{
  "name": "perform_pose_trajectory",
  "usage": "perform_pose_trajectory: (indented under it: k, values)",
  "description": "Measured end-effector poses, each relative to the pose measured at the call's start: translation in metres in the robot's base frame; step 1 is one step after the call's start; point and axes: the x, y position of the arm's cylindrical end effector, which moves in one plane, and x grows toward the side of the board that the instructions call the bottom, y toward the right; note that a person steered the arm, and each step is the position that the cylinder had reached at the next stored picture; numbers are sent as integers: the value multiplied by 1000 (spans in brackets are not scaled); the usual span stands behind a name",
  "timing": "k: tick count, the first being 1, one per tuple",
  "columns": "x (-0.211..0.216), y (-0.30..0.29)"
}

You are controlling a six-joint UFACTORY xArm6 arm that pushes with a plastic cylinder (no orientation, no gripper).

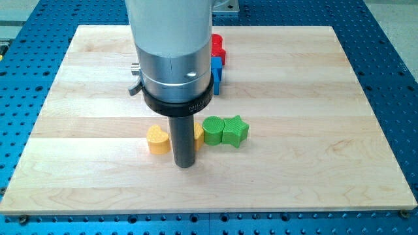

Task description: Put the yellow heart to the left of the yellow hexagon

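Note:
The yellow heart (157, 140) lies on the wooden board just left of the dark rod. My tip (185, 166) rests on the board right beside the heart, on its right and slightly toward the view's bottom. The yellow hexagon (198, 136) is mostly hidden behind the rod; only a sliver shows on the rod's right, touching the green block. The rod stands between the heart and the hexagon.
A green block (213, 130) and a green star (235, 130) sit in a row right of the hexagon. A red block (217, 47) and a blue block (216, 73) show partly behind the arm's body near the view's top. The board (313, 98) lies on a blue perforated table.

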Motion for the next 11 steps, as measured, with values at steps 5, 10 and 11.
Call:
perform_pose_trajectory:
  k: [5, 10, 11]
  values:
    - [-6, -7]
    - [-5, -103]
    - [-25, -98]
